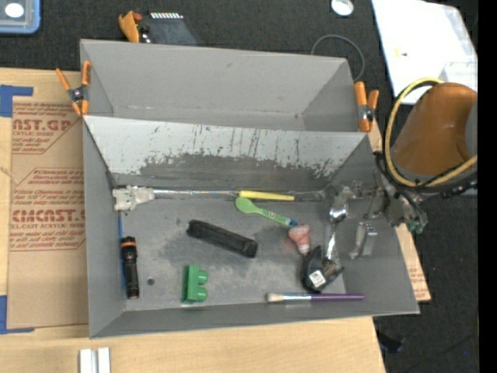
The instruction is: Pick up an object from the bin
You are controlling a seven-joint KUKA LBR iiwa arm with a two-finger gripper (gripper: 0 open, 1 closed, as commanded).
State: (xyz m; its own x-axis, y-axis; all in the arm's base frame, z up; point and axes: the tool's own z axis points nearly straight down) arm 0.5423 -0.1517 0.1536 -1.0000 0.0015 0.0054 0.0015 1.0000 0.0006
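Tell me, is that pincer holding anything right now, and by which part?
Nothing: the pincer is open, with no thing between its fingers; a small black thing lies beside one fingertip.

We see a grey metal bin point(233, 76) whose flat floor carries a scatter of small things. Along the foot of the back wall lies a thin rod with a white head point(128, 198) at its left end, and a yellow stick point(268, 196) nearer the middle. Just in front of the stick sits a green spoon point(250, 204), its handle running toward a pink lump point(300, 237). A black bar point(222, 238) lies slanted mid-floor. By the left wall we find a black marker point(130, 269) with an orange band, and near the front a green block point(194, 284). A purple-handled brush point(314, 296) lies along the front edge at the right, with a small black thing point(315, 278) just behind it.
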